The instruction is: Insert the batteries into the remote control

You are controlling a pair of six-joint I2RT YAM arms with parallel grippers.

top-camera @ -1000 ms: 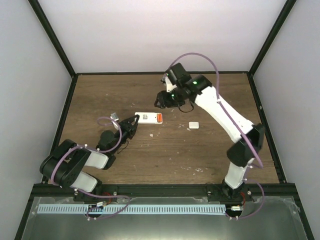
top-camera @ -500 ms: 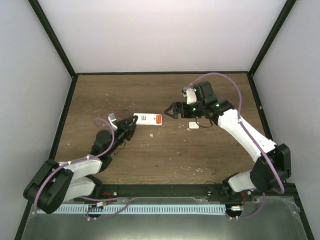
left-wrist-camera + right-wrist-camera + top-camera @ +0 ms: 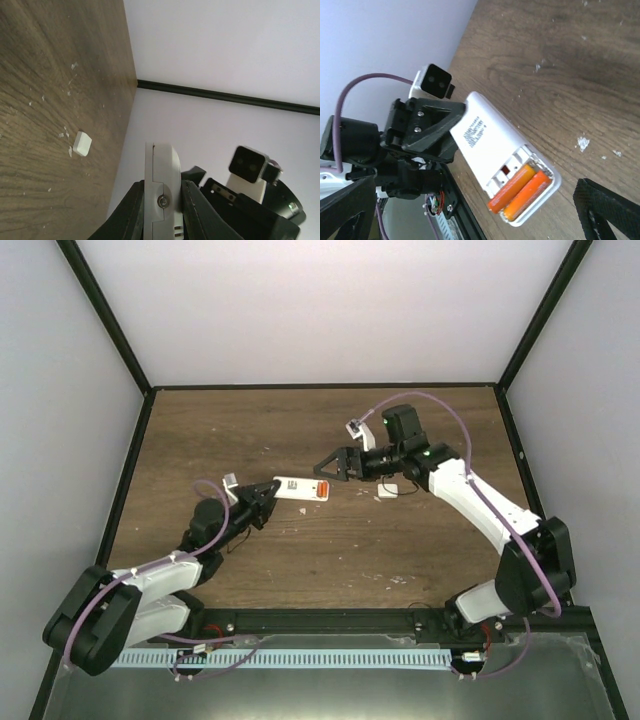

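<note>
The remote control (image 3: 297, 487) is white and lies back-up, its battery bay uncovered. My left gripper (image 3: 270, 491) is shut on its left end, and the left wrist view shows both fingers pressing the remote's edge (image 3: 161, 186). Two orange batteries (image 3: 521, 188) lie side by side in the bay at the remote's (image 3: 492, 145) right end, also seen as an orange patch of batteries (image 3: 322, 490) from above. My right gripper (image 3: 330, 469) stands open just beyond that end, holding nothing. Its fingers (image 3: 607, 210) sit wide on either side in the right wrist view.
A small white cover piece (image 3: 388, 490) lies on the wooden table (image 3: 330, 550) right of the remote, under my right forearm; the cover piece (image 3: 82, 143) also shows in the left wrist view. Pale crumbs dot the wood. Black frame rails edge the table.
My right gripper has shifted slightly beside the remote's battery end and opened wide. The left gripper has shifted the remote slightly toward me.
</note>
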